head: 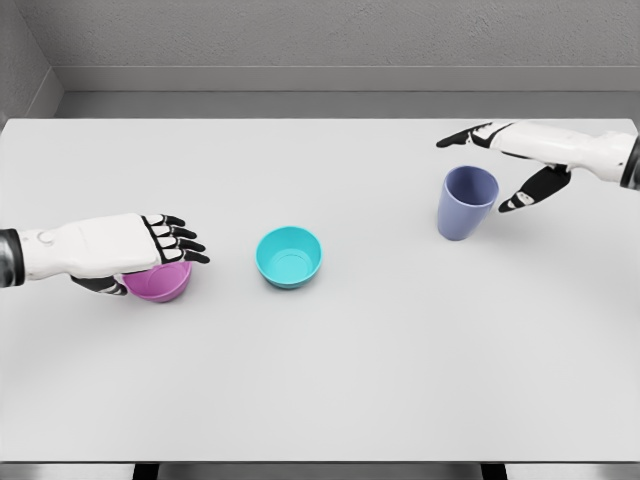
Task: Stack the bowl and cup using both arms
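Table (330,400): bare white top under everything.
Cup (467,201): upright beside right hand (520,165), fingers spread wide, not touching; likely light, rigid, slick; grip by sidewall.
Teal bowl (289,256): beyond left hand's fingertips.
Pink bowl (158,281): under left hand (125,247); grasp unclear.

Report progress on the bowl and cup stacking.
Nothing is stacked yet: the purple bowl, teal bowl and blue cup all sit apart on the table. In hand: the left hand is over the purple bowl, grip unclear; the right hand is open beside the cup, not touching. Left: grasp, lift and stack everything.
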`<state>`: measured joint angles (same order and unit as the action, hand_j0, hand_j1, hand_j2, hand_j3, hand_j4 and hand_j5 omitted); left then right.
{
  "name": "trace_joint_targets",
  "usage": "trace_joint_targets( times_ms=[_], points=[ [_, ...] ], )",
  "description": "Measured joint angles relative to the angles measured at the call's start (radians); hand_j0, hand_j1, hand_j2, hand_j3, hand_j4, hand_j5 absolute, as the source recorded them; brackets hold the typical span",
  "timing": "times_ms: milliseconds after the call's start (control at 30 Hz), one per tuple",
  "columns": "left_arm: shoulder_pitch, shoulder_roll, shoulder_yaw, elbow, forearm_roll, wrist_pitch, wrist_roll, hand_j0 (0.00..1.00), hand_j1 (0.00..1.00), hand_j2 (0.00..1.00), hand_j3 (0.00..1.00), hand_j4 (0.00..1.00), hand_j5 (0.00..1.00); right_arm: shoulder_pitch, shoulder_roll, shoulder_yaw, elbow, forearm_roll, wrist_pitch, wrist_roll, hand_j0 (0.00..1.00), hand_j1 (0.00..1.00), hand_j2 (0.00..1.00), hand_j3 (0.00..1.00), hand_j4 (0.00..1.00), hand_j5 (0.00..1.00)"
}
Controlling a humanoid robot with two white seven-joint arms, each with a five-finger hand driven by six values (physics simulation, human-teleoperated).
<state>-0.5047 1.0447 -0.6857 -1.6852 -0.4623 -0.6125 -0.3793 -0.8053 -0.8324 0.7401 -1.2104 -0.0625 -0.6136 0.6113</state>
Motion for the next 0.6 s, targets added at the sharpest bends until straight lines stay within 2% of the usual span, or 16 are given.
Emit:
trace_joint_targets(
  times_ms=[600],
  points=[
    [0.002,-0.005,-0.014,0.014,-0.018,0.000,0.000,1.00,1.00,1.00,1.00,1.00,1.00,0.000,0.030,0.017,0.027,0.000,0.000,0.000,1.00,1.00,1.00,1.00,1.00,1.00]
  ],
)
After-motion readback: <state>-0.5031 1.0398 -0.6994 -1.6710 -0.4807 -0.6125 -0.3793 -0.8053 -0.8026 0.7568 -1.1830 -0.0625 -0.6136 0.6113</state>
